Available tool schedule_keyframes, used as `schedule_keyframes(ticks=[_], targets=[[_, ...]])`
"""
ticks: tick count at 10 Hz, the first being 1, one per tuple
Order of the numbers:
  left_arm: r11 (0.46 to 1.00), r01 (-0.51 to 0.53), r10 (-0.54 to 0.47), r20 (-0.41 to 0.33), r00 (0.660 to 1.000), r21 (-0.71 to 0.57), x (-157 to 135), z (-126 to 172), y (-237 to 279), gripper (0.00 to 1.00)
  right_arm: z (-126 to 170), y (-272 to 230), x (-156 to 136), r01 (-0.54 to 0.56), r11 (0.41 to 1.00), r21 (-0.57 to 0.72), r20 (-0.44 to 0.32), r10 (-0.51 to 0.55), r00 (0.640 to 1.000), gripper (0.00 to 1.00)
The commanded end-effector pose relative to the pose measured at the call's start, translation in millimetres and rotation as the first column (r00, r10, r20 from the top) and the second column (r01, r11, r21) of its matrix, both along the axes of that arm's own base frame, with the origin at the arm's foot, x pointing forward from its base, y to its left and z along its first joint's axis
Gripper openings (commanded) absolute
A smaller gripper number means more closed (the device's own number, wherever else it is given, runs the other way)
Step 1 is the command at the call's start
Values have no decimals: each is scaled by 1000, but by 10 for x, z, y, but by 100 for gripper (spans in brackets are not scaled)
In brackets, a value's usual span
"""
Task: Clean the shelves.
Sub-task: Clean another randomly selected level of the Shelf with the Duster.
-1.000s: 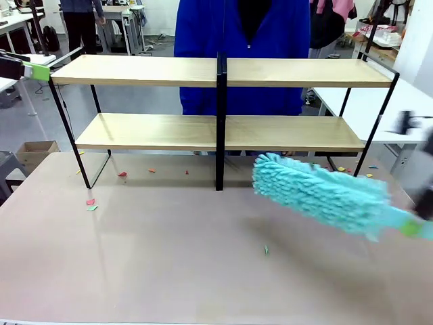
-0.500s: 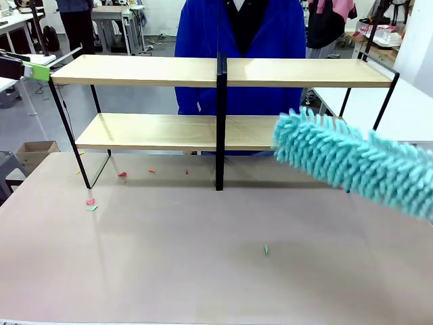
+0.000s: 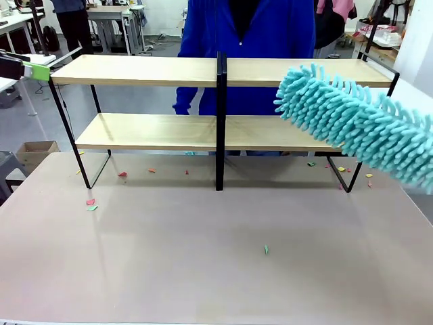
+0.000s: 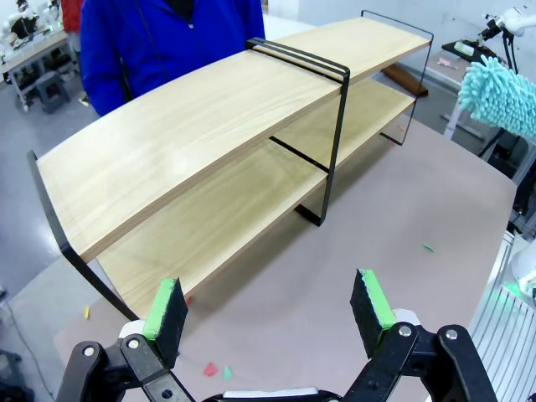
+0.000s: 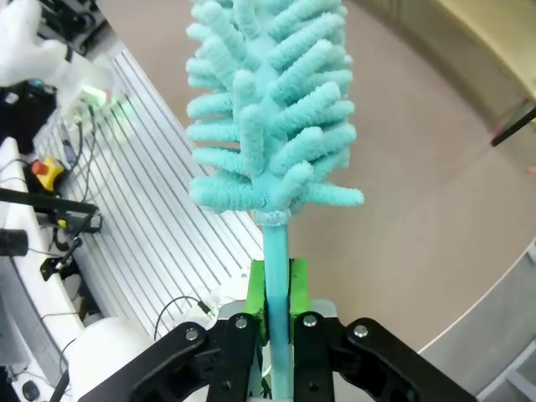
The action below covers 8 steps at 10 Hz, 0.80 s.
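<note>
The shelves (image 3: 135,70) are a wide two-tier rack of light-wood boards in a thin black frame, standing at the far side of the beige table. My right gripper (image 5: 277,311) is shut on the thin handle of a turquoise fluffy duster (image 5: 268,109). In the front view the duster (image 3: 352,122) hangs tilted in the air in front of the rack's right half, its tip level with the upper board. My left gripper (image 4: 268,306) stands open and holds nothing, off the left end of the shelves (image 4: 209,142); its green pad (image 3: 39,71) sits beside the upper board's left corner.
A person in a blue coat (image 3: 247,40) stands behind the rack. Small paper scraps lie on the table (image 3: 203,271): at the left (image 3: 90,203), in the middle (image 3: 266,250) and under the rack's right end (image 3: 342,169). A cardboard box (image 3: 34,152) sits on the floor at the left.
The duster has risen from just above the tabletop at the right to the height of the upper board. My left gripper has not moved.
</note>
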<state>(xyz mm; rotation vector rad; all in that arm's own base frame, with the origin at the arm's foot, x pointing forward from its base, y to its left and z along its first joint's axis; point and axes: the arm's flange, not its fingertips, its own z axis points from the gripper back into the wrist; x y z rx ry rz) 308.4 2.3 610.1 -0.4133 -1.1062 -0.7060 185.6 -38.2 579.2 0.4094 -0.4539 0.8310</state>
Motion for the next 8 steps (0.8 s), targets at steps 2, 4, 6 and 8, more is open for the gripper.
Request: schedule_keyframes(ticks=[2,4,6,8], targets=[[1000,-16,16,-2,1000,4,-52,-64,-26,100,1,-14,65,-21,1000,16,32,21,999,13],[1000,-16,16,-2,1000,4,-52,-64,-26,100,-2,-13,114,-59,998,30,27,59,998,13],[1000,-16,16,-2,1000,4,-52,-64,-26,100,-57,49,177,-74,997,18,-8,74,997,13],[1000,-16,16,-2,1000,4,-52,-64,-26,100,-361,396,421,-19,998,-66,-118,11,993,13]])
